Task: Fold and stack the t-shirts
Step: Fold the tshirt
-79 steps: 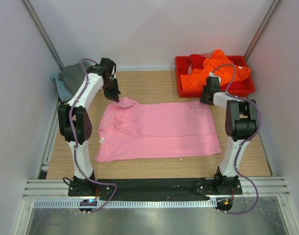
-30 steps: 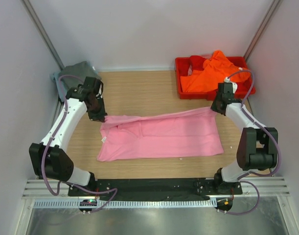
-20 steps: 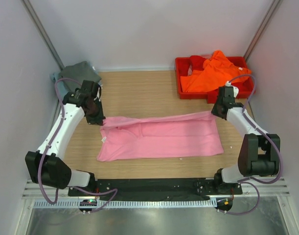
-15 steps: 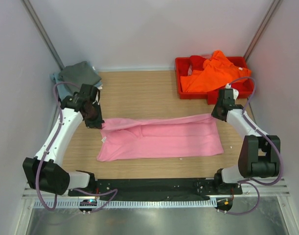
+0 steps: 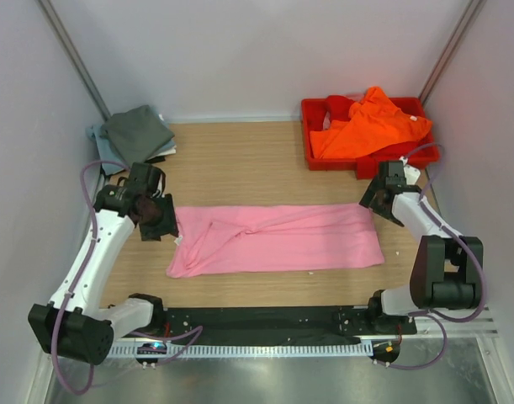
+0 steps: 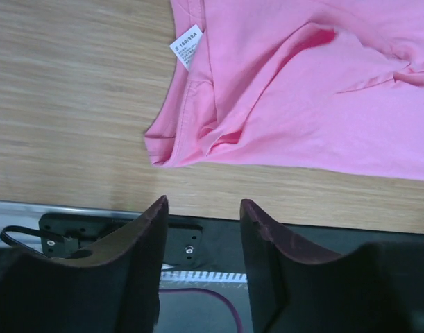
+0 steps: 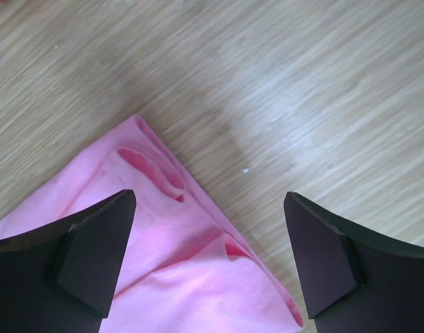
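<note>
Light pink soft cloth t-shirt lay doubled lengthwise on the wooden table (white size label exposed). Left gripper parted and empty beside its left end. Right gripper spread wide and empty over its right corner.

Overhead; wrist close-ups over pink t-shirt

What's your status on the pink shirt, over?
Left gripper and right gripper open, empty. Pink t-shirt flat on table, folded lengthwise. Nothing blocking; orange t-shirt in red tray.
</note>
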Available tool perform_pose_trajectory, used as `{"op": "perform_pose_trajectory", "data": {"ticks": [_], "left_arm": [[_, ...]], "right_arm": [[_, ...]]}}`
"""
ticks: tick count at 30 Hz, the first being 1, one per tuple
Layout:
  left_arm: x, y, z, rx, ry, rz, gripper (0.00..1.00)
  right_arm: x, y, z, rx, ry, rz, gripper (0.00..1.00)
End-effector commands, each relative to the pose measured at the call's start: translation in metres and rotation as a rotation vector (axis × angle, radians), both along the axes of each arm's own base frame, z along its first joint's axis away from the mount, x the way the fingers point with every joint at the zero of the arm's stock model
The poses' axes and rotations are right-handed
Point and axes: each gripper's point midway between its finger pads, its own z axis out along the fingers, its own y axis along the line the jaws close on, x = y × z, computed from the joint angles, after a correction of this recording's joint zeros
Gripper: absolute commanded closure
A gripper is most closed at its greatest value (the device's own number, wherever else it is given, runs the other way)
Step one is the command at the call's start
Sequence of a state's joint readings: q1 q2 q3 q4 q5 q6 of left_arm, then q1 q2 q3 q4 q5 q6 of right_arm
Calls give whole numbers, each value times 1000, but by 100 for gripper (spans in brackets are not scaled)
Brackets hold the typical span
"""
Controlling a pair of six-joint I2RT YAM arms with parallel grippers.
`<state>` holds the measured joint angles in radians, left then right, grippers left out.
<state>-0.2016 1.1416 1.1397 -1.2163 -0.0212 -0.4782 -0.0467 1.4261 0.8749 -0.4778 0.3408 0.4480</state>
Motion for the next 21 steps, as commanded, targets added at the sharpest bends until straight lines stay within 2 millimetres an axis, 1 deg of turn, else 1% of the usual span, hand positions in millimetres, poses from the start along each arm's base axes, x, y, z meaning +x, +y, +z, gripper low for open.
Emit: {"op": "perform_pose_trajectory", "data": {"ticks": [1, 3, 5, 6, 7, 8, 9, 10, 11, 12, 13, 14, 15, 16, 17, 18, 19, 20, 21], "left_arm": [[-2, 1, 14, -5, -26, 11, 48], [3, 2, 19, 0, -43, 18, 45], [11, 0, 18, -9, -57, 27, 45], [15, -2, 16, -19, -60, 34, 44], [22, -5, 14, -30, -78, 37, 46], [23, -6, 3, -32, -54, 44, 46], [27, -9, -1, -45, -55, 52, 47], [36, -14, -5, -69, -77, 52, 49], [35, -19, -16, -88, -50, 53, 50], [38, -22, -22, -97, -47, 58, 50], [46, -24, -27, -99, -62, 63, 51], [45, -25, -36, -95, -41, 71, 52], [47, -27, -47, -88, -11, 73, 53], [52, -29, -52, -88, -13, 86, 55], [51, -32, -61, -79, 6, 84, 57], [51, -34, -72, -70, 40, 84, 58], [55, -39, -77, -80, 41, 96, 61], [54, -42, -86, -74, 60, 92, 63], [58, -45, -97, -43, 63, 86, 65]], "right_arm": [[-4, -15, 21, -41, -60, -87, 5], [0, -12, 32, -24, -99, -87, 5], [5, -7, 40, 5, -134, -74, 5], [11, 4, 46, 56, -174, -31, 7], [14, 11, 49, 88, -200, -1, 7], [18, 22, 53, 123, -231, 40, 9], [24, 41, 58, 200, -281, 120, 12], [27, 51, 61, 230, -305, 159, 13], [29, 65, 63, 262, -324, 206, 15], [30, 83, 63, 325, -338, 271, 18], [30, 91, 60, 345, -332, 295, 18], [30, 103, 57, 357, -319, 331, 19], [28, 119, 52, 367, -292, 375, 20], [27, 127, 39, 370, -249, 387, 21], [26, 134, 31, 373, -219, 403, 22], [21, 151, 22, 373, -184, 445, 23], [18, 154, 3, 361, -125, 442, 23], [15, 160, -7, 357, -93, 446, 23], [8, 169, -18, 349, -58, 468, 23]]}}
